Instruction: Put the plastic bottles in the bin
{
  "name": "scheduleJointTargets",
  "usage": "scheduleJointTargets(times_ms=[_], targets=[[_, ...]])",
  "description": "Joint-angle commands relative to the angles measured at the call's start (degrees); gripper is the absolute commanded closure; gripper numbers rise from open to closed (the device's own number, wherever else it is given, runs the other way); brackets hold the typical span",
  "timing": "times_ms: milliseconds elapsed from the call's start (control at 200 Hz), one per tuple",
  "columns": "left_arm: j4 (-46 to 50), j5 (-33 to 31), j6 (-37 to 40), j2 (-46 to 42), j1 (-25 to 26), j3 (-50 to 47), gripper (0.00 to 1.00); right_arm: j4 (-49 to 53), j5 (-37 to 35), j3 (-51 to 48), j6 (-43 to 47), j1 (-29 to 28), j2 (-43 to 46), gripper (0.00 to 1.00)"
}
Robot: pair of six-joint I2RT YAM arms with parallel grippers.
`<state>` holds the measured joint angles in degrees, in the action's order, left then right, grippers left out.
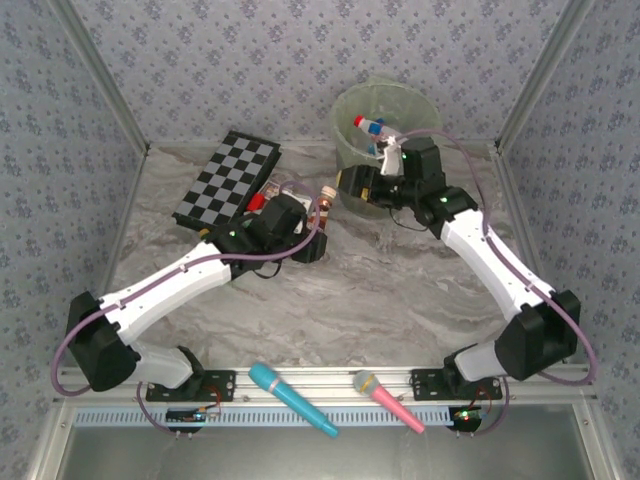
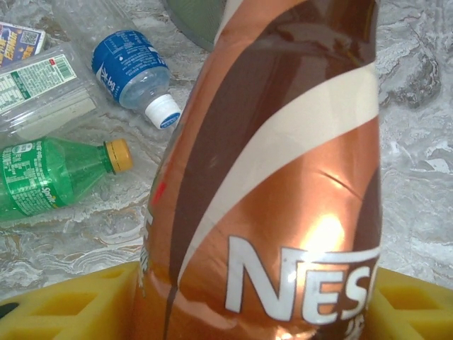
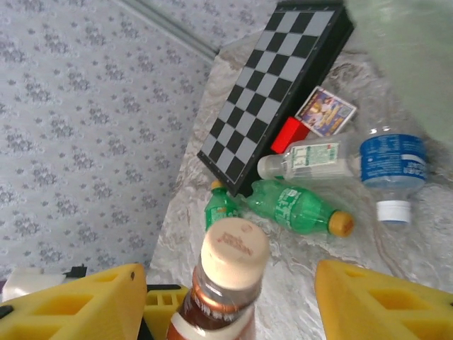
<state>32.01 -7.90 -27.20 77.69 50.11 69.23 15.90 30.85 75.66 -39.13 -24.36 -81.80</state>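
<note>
Left wrist view: your left end effector [image 2: 258,312] clamps the brown bottle [image 2: 283,177], centre frame; right end effector [image 3: 226,301] nears its cap, not yet gripping. Opposing pulls could drop it short of the bin [image 1: 345,125].

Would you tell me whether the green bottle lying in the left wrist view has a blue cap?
No, the green bottle lying on the table has a yellow cap.

Note the bin [image 1: 345,135] at upper centre of the top view, at the far edge of the counter [image 1: 400,290], with one bottle [image 1: 370,127] inside it. The checkerboard [image 1: 228,180] lies left of it. In the right wrist view a cluster of bottles [image 3: 297,207] lies right of the checkerboard; the Nestle bottle [image 3: 226,283] stands upright at lower centre.
</note>
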Motion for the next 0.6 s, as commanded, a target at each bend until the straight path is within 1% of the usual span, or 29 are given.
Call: scheduleJointTargets(times_ms=[0,50,305,505,550,595], targets=[[0.98,-1.02,1.01,-1.9,0.91,2.09,0.37,-1.2,3.5,3.94,-0.8,-1.47,-2.6,0.4],[0.96,-1.16,1.01,-2.27,1.07,1.96,0.37,-0.09,4.48,5.3,-0.45,-1.94,-4.01,0.42],[1.26,-1.82,0.79,-3.57,1.18,1.78,0.37,4.81,7.42,8.01,1.9,-3.18,-7.43,0.46],[1.21,-1.65,0.83,-3.34,1.09,1.96,0.37,8.21,6.97,7.67,2.62,-2.93,-7.25,0.45],[1.26,-1.69,0.92,-3.22,1.14,2.05,0.37,8.82,6.34,7.63,2.59,-2.68,-7.24,0.41],[1.24,-1.7,0.99,-3.02,1.12,2.05,0.37,9.58,5.36,7.45,2.65,-2.55,-7.05,0.4]])
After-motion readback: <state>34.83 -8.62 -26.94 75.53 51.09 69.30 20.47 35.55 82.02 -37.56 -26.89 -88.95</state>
